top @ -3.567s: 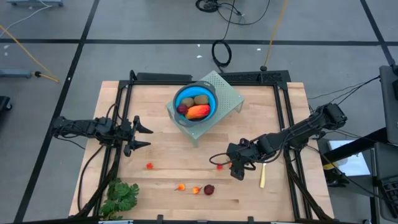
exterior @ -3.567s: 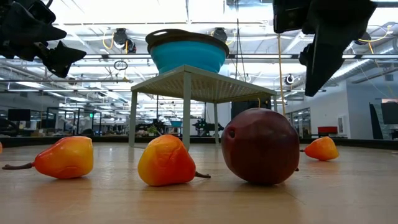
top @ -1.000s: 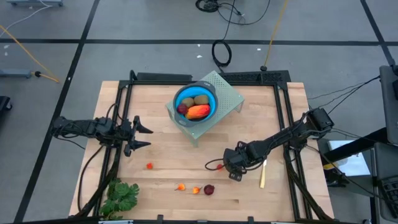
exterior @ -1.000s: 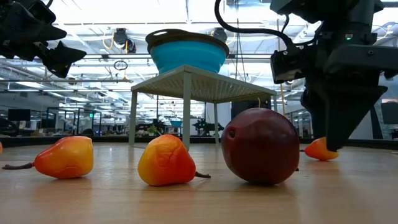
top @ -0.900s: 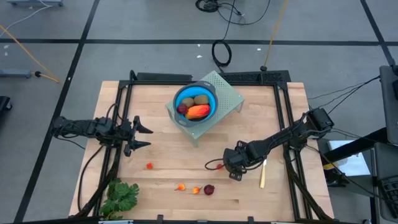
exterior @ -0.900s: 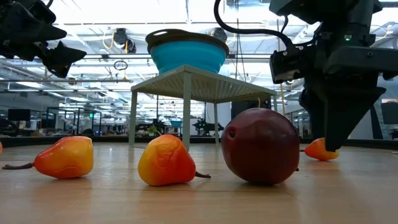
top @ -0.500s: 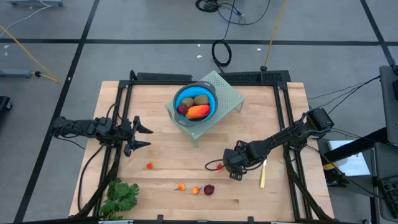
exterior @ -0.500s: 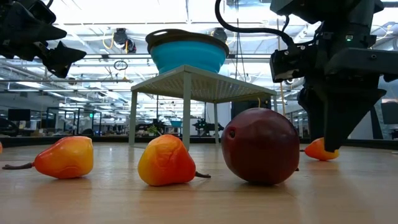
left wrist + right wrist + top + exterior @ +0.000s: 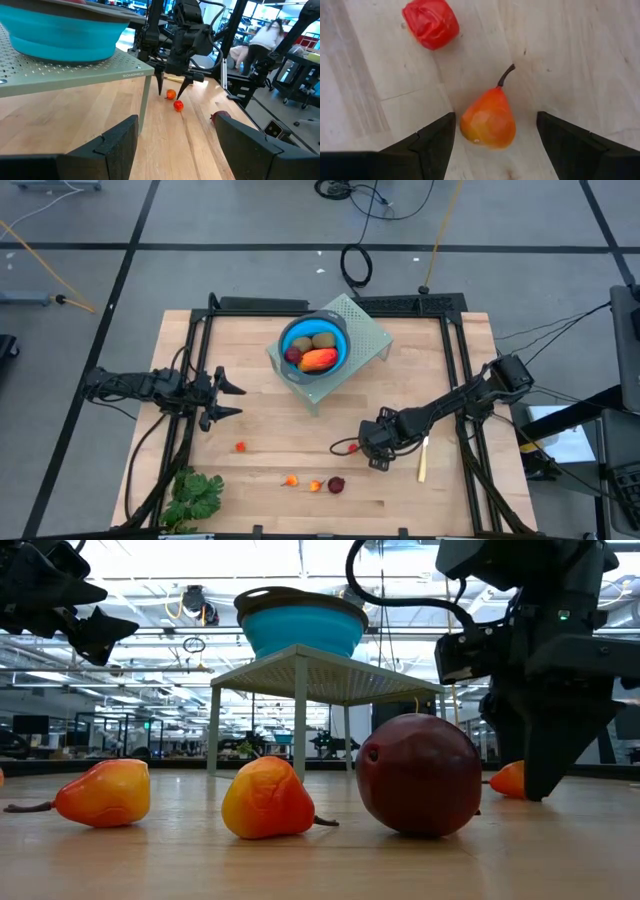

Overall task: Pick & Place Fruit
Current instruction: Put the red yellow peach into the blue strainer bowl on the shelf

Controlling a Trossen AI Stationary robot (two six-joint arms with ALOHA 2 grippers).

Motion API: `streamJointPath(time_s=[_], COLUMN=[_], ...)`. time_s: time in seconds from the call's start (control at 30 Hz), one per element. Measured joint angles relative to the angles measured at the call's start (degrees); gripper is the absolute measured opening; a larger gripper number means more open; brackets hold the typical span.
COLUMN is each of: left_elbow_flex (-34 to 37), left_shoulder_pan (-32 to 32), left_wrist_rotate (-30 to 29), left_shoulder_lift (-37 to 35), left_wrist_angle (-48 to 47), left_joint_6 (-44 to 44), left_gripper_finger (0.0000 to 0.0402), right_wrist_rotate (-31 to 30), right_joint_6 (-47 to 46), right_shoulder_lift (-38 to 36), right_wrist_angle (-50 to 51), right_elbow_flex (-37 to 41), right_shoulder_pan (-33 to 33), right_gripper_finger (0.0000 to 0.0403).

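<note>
Fruit: a small orange pear [image 9: 489, 120] lay on the wooden table [image 9: 260, 380] between the parted fingers of the right gripper [image 9: 376, 442], jaws wide and gripping nothing, a red berry [image 9: 431, 22] just beside it. Other pieces sat in the blue bowl [image 9: 295, 335] on the perforated stand [image 9: 370, 330]; two pears and a dark red ball [image 9: 418, 775] lay nearer the table's front edge. The left gripper [image 9: 232, 400] hovered open and empty, well apart

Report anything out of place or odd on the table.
Nothing looks damaged or spilled. Small fruit lies scattered on the wood: one orange pear sits between the open right gripper's fingers, a red piece beside it. A pale-yellow stick-like piece lies apart near the right arm.
</note>
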State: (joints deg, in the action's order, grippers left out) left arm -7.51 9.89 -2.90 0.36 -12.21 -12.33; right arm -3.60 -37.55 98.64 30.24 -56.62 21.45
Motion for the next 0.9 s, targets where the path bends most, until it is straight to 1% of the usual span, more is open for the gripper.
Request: streamJointPath(time_s=[0.33,0.73,0.9], left_elbow_flex=[0.0,0.0,0.0], left_shoulder_pan=[0.0,0.0,0.0], left_wrist_rotate=[0.0,0.0,0.0], left_shoulder_lift=[0.0,0.0,0.0], left_wrist_angle=[0.0,0.0,0.0], left_joint_6=[-0.8,-1.5,-1.5], left_gripper_finger=[0.0267,0.0267,0.0267], right_wrist_rotate=[0.0,0.2,0.5], right_joint_6=[-0.4,-0.8,-0.9], right_shoulder_lift=[0.2,-0.1,-0.7], right_wrist_angle=[0.1,0.4,0.4], right_elbow_flex=[0.0,0.1,0.2], right_shoulder_pan=[0.0,0.0,0.0], right_gripper_finger=[0.0269,0.0182,0.0153])
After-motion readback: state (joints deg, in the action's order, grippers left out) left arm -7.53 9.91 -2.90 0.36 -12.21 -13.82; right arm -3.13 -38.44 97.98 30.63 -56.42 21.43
